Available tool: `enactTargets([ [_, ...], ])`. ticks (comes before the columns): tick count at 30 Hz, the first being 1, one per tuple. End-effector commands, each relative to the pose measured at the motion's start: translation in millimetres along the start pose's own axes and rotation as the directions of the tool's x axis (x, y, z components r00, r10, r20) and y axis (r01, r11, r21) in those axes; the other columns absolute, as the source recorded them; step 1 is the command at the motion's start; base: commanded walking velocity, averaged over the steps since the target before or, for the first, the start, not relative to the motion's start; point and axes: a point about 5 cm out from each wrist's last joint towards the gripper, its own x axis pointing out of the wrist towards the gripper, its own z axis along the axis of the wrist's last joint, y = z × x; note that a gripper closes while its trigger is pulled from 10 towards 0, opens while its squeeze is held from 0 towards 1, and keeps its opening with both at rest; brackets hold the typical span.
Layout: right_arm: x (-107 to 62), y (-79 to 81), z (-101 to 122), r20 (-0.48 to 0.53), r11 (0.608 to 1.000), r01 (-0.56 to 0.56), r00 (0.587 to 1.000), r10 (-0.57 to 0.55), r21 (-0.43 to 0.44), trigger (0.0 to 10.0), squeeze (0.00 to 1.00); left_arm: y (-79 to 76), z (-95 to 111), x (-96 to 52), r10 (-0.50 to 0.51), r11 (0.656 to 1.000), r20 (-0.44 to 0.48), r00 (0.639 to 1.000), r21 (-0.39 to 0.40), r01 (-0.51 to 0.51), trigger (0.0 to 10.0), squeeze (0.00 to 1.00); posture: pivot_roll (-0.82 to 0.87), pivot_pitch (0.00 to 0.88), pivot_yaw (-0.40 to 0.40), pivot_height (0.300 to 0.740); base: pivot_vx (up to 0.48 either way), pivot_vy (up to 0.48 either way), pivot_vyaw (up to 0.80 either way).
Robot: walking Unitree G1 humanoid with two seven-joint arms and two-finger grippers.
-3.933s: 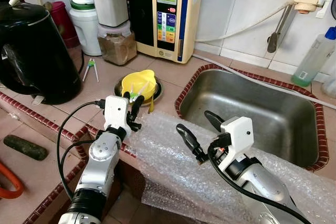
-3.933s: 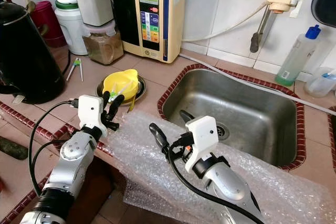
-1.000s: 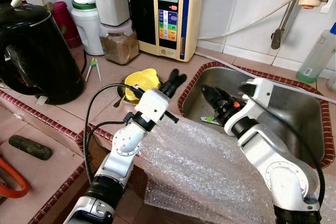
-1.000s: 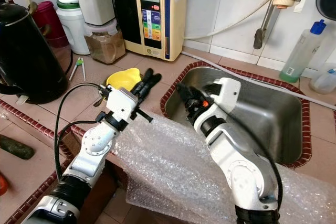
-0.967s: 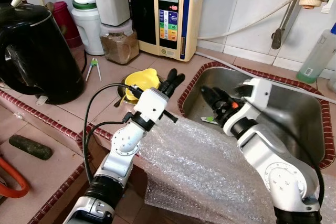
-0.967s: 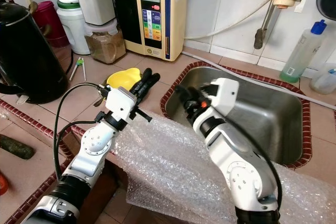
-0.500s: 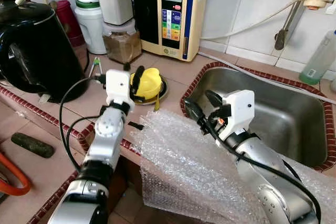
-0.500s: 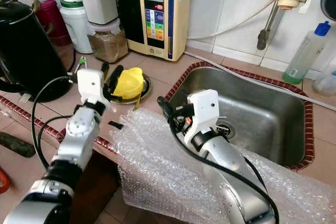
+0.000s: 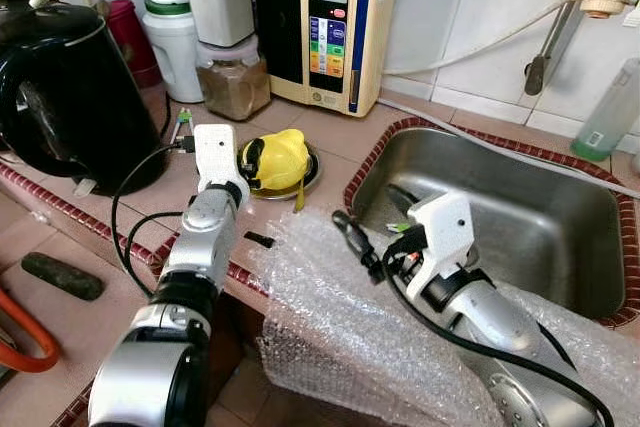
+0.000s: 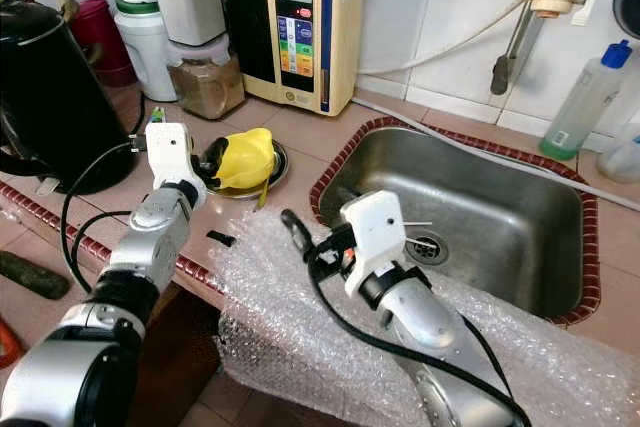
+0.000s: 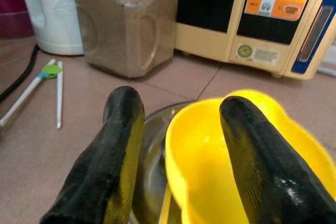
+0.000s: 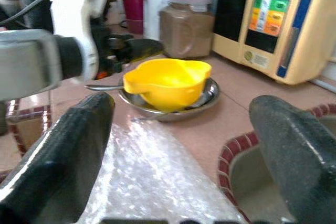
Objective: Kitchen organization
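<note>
Tiled kitchen counter (image 9: 330,137) with a red-brick edge, white wall tiles behind. Far left, around 9 o'clock, sits a black kettle (image 9: 65,97); behind it a white jug (image 9: 175,42) and a jar (image 9: 233,82) of brown powder, then a cream water ionizer (image 9: 335,22) at 12 o'clock.

Left arm runs from the lower left up toward the middle of the counter, forearm nearly straight, wrist box on top. The left gripper (image 11: 178,129) is at the yellow cup (image 10: 245,159), fingers (image 11: 118,145) spread a moderate amount and straddling the cup's near rim: one finger outside over the steel dish (image 12: 205,98), the other over the cup's inside. Can't tell if they actually touch it.

The cup is bright yellow plastic with a wavy, spouted rim. It sits in the shallow steel dish just left of the sink (image 9: 520,207), tipped a bit, mouth facing the left gripper.

Bubble wrap (image 9: 340,327) hangs over the counter edge at 6 o'clock. Right arm comes up from the lower right, over the wrap, its right gripper (image 9: 372,229) pointing toward the cup with fingers (image 12: 68,145) wide apart, holding nothing, at the sink's left corner.
</note>
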Motion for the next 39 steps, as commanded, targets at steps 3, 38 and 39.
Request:
enactTargets([
  [3, -2.5, 5.0, 3, 0.009, 0.999, -0.032, 0.999, 0.032, -0.028, 10.0, 1.00, 5.4, -3, 4.4, 0.025, 0.999, -0.105, 0.994, -0.044, -0.030, 10.0, 1.00, -0.14, 0.000, 0.053, 0.740, 0.000, 0.000, 0.00],
  [38, -0.9, 2.9, -4, -0.033, 0.996, -0.058, 0.998, 0.055, -0.069, 10.0, 0.00, 12.4, -21, 1.6, -0.082, 0.993, -0.281, 0.956, 0.058, 0.102, 0.0, 0.00, -0.12, 0.000, 0.063, 0.740, 0.000, 0.000, 0.00],
  [39, -0.8, 2.6, -4, -0.034, 0.996, -0.057, 0.998, 0.055, -0.070, 10.0, 0.00, 12.8, -21, 1.6, -0.080, 0.993, -0.279, 0.957, 0.060, 0.101, 0.0, 0.00, -0.12, 0.000, 0.063, 0.740, 0.000, 0.000, 0.00],
])
